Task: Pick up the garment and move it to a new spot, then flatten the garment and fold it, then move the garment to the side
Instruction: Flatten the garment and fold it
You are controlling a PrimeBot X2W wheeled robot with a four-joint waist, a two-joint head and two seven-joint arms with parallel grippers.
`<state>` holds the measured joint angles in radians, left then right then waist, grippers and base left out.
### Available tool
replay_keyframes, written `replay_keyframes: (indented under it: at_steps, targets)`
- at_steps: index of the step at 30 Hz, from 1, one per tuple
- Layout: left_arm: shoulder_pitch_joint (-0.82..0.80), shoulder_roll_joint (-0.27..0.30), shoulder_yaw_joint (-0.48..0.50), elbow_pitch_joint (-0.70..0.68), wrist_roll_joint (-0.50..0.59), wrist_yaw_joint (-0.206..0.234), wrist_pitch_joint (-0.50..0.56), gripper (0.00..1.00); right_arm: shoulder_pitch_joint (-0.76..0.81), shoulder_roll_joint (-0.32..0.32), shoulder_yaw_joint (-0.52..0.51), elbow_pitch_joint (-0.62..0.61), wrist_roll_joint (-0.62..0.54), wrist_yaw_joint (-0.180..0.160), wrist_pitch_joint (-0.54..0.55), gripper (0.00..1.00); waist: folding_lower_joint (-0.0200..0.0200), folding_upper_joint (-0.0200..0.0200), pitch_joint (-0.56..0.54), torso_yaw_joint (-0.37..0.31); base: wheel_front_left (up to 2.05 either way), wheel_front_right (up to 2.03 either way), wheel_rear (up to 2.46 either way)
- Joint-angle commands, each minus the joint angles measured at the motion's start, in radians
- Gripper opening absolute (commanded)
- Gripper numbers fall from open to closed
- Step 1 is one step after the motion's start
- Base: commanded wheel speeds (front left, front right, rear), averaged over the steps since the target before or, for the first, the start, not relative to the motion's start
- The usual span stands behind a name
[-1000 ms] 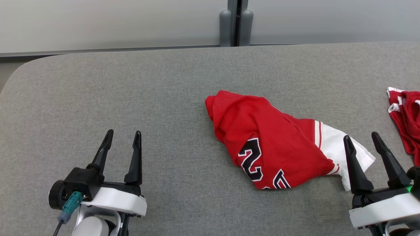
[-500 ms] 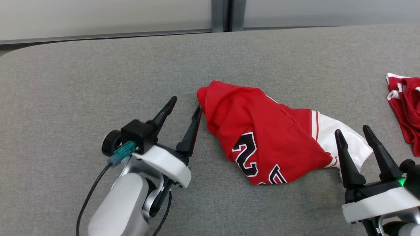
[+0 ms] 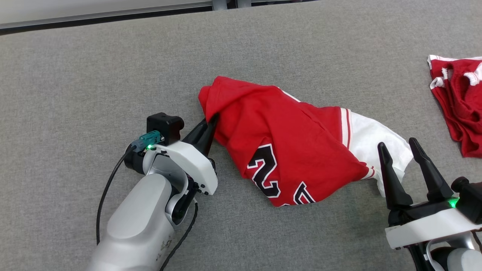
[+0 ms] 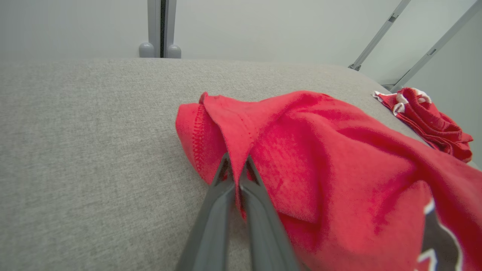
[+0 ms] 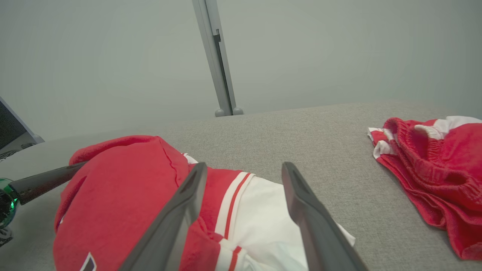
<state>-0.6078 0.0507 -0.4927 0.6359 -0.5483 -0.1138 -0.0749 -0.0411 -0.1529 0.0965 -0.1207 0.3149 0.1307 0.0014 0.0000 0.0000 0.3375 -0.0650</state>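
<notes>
Currently the garment (image 3: 286, 143) lies crumpled on the grey table (image 3: 94, 75), near its middle. Its long axis runs diagonally in the head view: the bunched red end points far and to my left, and the white end points near and to my right. Red and white stripes cross the cloth where the red part meets the white part.

My left gripper (image 3: 211, 122) is at the red end. In the left wrist view its fingers (image 4: 222, 195) are drawn almost together, with a raised fold of the stitched red hem pinched between them. The tips are buried in the cloth, so I cannot tell how far in the fold reaches.

My right gripper (image 3: 396, 143) sits at the white end with its fingers well apart and nothing between them. In the right wrist view the white cloth shows between and beyond the two fingers (image 5: 180, 210). I cannot tell whether the tips touch it.

Black numerals outlined in white sit near the garment's near edge. A fold cuts them off, so only part of them can be read. Creases hide the garment's outline.

Red shorts (image 3: 459, 105) with white trim lie heaped well apart at the far right, cut off by the frame edge.
</notes>
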Motion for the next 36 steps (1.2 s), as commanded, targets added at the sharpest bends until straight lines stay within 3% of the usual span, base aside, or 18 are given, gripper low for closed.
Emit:
replay_keyframes:
  at_steps: [1,5,10,19,28,29,30,31,36]
  targets:
    - [-0.023,0.004,-0.004,0.006,-0.004,-0.005,-0.022,0.00,-0.013,0.001,-0.005,0.003,0.003,0.000,-0.008,1.00,0.0000,0.0000,0.001,0.005,0.00,0.00,0.00]
    - [-0.003,0.025,-0.022,-0.021,0.031,-0.003,-0.100,0.00,-0.015,0.000,-0.013,0.016,0.008,0.000,-0.014,1.00,0.0000,0.0000,-0.006,0.024,0.00,0.00,0.00]
    - [0.082,0.093,-0.046,-0.144,0.089,0.037,-0.138,0.00,-0.003,-0.004,-0.026,0.021,0.012,0.000,-0.008,1.00,0.0000,0.0000,-0.017,0.057,0.00,0.00,0.00]
    - [0.353,0.195,-0.122,-0.393,0.120,0.105,-0.021,0.00,0.015,-0.007,-0.041,0.016,0.017,0.000,0.013,1.00,0.0000,0.0000,-0.025,0.106,0.00,0.00,0.00]
    - [0.499,0.207,-0.159,-0.385,0.109,0.164,0.030,0.00,0.025,-0.003,-0.050,0.011,0.014,0.000,0.026,1.00,0.0000,0.0000,-0.036,0.112,0.00,0.00,0.00]
    - [0.498,0.201,-0.153,-0.384,0.105,0.170,0.019,0.29,0.026,-0.002,-0.052,0.009,0.012,0.000,0.027,1.00,0.0000,0.0000,-0.037,0.112,0.00,0.00,0.00]
    - [0.496,0.192,-0.145,-0.385,0.100,0.176,0.005,0.95,0.028,-0.001,-0.056,0.006,0.009,0.000,0.027,1.00,0.0000,0.0000,-0.039,0.113,0.00,0.00,0.00]
    - [0.493,0.189,-0.135,-0.384,0.098,0.184,-0.012,1.00,0.031,0.000,-0.060,0.003,0.004,0.000,0.026,1.00,0.0000,0.0000,-0.041,0.112,0.00,0.00,0.00]
    - [0.496,0.150,-0.077,-0.411,0.072,0.211,-0.135,1.00,0.042,0.004,-0.075,-0.015,-0.014,0.000,0.032,1.00,0.0000,0.0000,-0.063,0.114,0.00,0.00,0.00]
